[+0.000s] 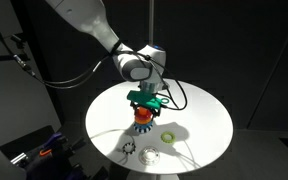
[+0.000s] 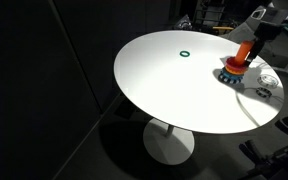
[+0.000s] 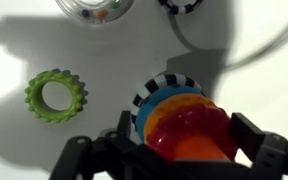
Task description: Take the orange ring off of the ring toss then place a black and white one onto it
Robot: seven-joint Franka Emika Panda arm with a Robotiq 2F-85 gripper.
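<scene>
Between the two black fingers [image 3: 84,160] of the gripper [image 3: 181,140], at the bottom of the wrist view, stood the ring toss [image 3: 156,108]. The pincer was spread wide, one finger on each side of the peg, and it held nothing. The orange ring [image 3: 179,128] sat on the peg, above the blue base. One black and white striped band [image 3: 162,84] showed around the foot of the base; whether it was a loose ring I could not tell.

Near the base, on its side, lay one lime green ring [image 3: 56,95] with a toothed edge, flat and apart from it. Farther away, at the top edge of that view, were one clear ring [image 3: 94,8] with coloured beads inside and one black and white ring [image 3: 184,5], both cut by the frame. The grey shadow of a cable [image 3: 239,55] curved across the surface between them and the ring toss.

In both exterior views the round white table [image 2: 164,95] carried all of this near one edge, and the arm [image 1: 84,22] reached down over the ring toss. In an exterior view one dark green ring [image 2: 185,54] lay alone, well apart from the ring toss.
</scene>
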